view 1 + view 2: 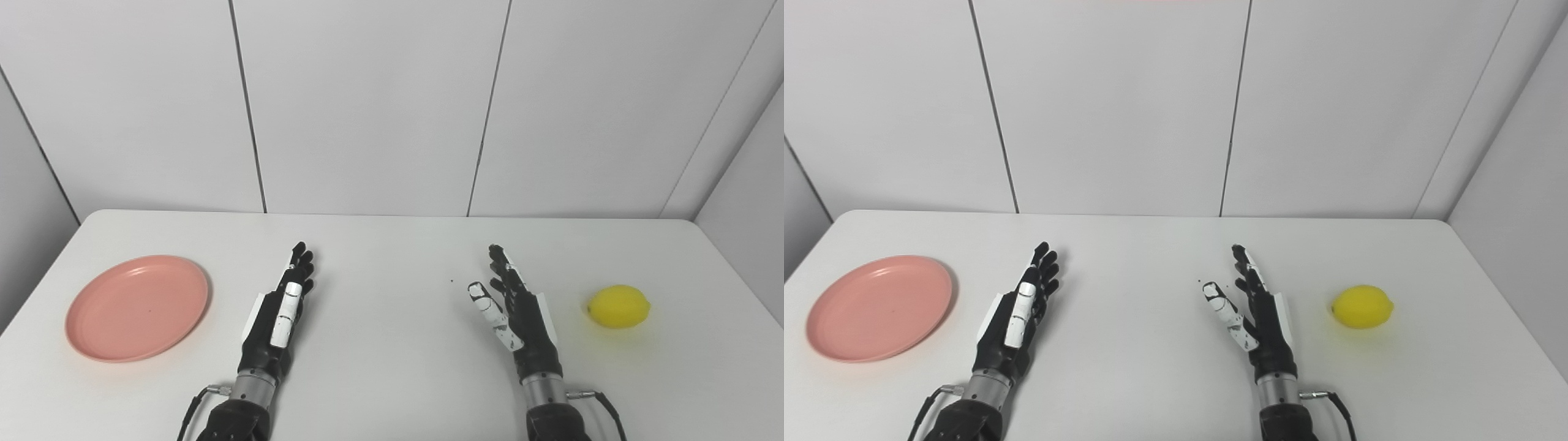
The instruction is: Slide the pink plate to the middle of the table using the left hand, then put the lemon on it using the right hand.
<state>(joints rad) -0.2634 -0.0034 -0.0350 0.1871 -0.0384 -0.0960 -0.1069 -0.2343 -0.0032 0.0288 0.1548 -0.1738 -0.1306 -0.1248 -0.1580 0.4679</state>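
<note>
Both hands are resting nearest — left hand [278,318] and right hand [517,312] lying empty, fingers extended, apparently staged for a start. Pink plate [138,307] is sitting far left, lemon [618,306] far right — each beside its assigned hand; table [392,245] centre is awaiting the plate.

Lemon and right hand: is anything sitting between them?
No. Only bare white table lies between the lemon and the right hand; both eye views show it.

Pink plate [137,307] lies flat, empty, left of the left hand's fingers [298,267]; yellow lemon [618,306] on its side, right of the right hand's fingers [503,266].
</note>
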